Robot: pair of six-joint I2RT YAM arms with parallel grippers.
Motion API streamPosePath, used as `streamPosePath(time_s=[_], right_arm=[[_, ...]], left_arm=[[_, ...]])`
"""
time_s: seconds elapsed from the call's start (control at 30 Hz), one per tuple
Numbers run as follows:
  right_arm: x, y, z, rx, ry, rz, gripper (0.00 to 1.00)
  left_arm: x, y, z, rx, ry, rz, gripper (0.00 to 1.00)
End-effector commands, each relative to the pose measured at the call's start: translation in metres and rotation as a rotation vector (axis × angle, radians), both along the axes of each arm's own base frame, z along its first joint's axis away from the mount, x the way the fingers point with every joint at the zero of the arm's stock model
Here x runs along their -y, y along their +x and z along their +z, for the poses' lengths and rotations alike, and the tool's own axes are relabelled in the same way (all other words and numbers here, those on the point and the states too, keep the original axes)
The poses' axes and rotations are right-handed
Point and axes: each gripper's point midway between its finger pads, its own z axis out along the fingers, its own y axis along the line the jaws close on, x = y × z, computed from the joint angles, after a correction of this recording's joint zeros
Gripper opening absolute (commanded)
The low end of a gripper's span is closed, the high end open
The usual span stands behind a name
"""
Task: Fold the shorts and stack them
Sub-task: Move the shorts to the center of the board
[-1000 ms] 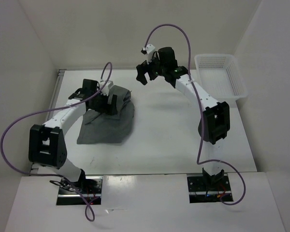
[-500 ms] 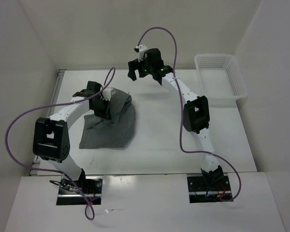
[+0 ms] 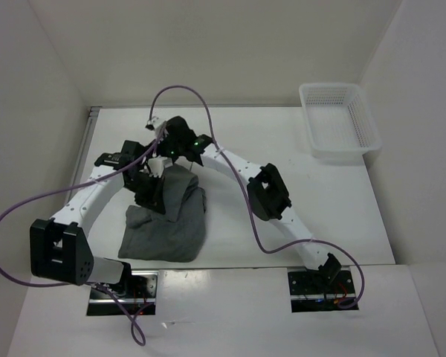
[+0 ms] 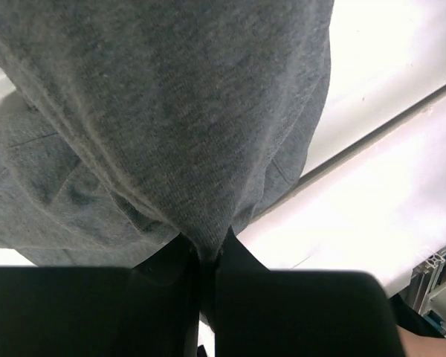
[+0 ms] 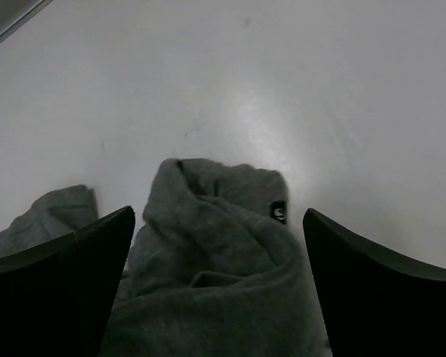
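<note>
The grey shorts (image 3: pixel 167 223) lie bunched on the left half of the table, one end lifted. My left gripper (image 3: pixel 153 195) is shut on a fold of them; in the left wrist view the fabric (image 4: pixel 171 111) hangs pinched between the dark fingers at the left gripper (image 4: pixel 208 254). My right gripper (image 3: pixel 160 158) hovers open just over the far end of the shorts. In the right wrist view the bunched shorts (image 5: pixel 208 253) with the small dark tag (image 5: pixel 278 212) sit between the spread fingers of the right gripper (image 5: pixel 218 216), not touched by either.
A white mesh basket (image 3: pixel 342 154) stands at the far right of the white table (image 3: pixel 334 216). The right arm stretches diagonally across the table's middle. White walls close in the left, back and right sides.
My left gripper shut on the shorts and pulled them toward the near side. The right arm swung from the back centre leftward to just above the shorts' far end.
</note>
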Motion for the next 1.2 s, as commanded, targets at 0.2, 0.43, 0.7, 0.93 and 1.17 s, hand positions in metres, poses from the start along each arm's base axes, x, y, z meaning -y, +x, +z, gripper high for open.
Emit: streamPosePath(time_s=[0.2,0.43,0.7,0.93,1.17], right_arm=[[0.005,-0.055,-0.072,-0.174,-0.121,0.058,0.68],[0.021,-0.016,-0.051,-0.021,-0.166,-0.127,0.0],[0.177,0.132,0.111,0.347,-0.111,-0.679,0.0],[0.267,0.113,0.172,0.333,-0.07,-0.664,0.0],[0.289,0.016,0.104,0.138,-0.158,-0.52,0.03]], left_arm=[[0.011,-0.026,0.02,0.021,-0.096,-0.027,0.06],[0.019,-0.02,0.039,0.107,-0.186,-0.028,0.0],[-0.067,0.123,0.103,0.76,0.149,0.262,0.0],[-0.069,0.17,0.158,0.952,0.163,0.306,0.0],[-0.045,0.134,0.09,0.784,0.215,0.217,0.0]])
